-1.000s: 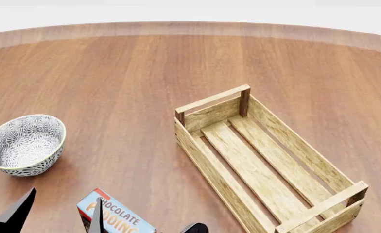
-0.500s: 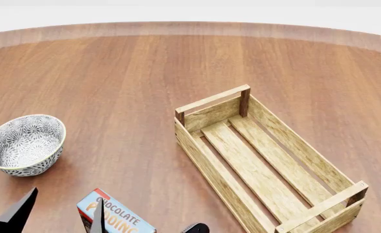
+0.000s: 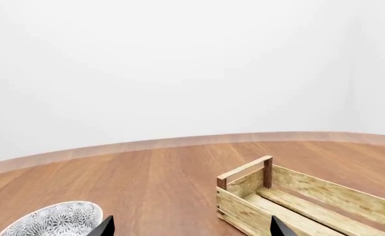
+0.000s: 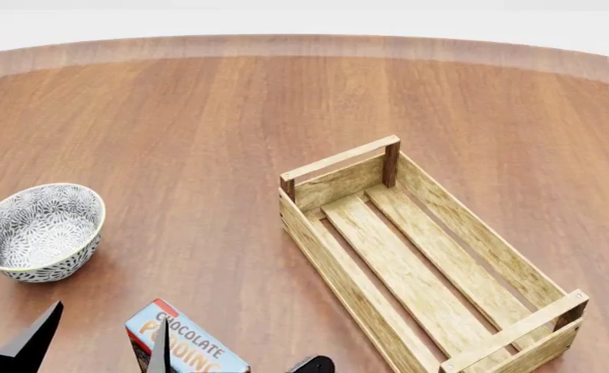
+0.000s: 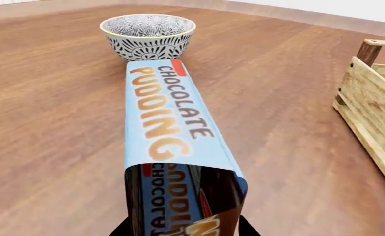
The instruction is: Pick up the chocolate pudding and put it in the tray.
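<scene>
The chocolate pudding (image 4: 190, 347) is a small carton with a light-blue lettered top, at the near left of the table. In the right wrist view it (image 5: 169, 123) runs away from me towards the bowl. My right gripper (image 5: 182, 229) has its two black jaws pressed against both sides of the carton's near end. Only a dark bit of this gripper (image 4: 311, 364) shows in the head view. My left gripper (image 4: 99, 346) is open and empty, above the table just left of the carton. The tray (image 4: 335, 272) is a long light-wood crate at the centre right, empty.
A grey-white patterned bowl (image 4: 40, 231) stands at the left, beyond the carton's far end (image 5: 148, 35). The round wooden table's far edge (image 4: 304, 43) curves across the back. The crate's near end post (image 5: 369, 51) is to the right of the carton.
The carton has shifted slightly up and to the right in the head view. The left gripper's fingers have crept the same way. The crate and bowl have not moved.
</scene>
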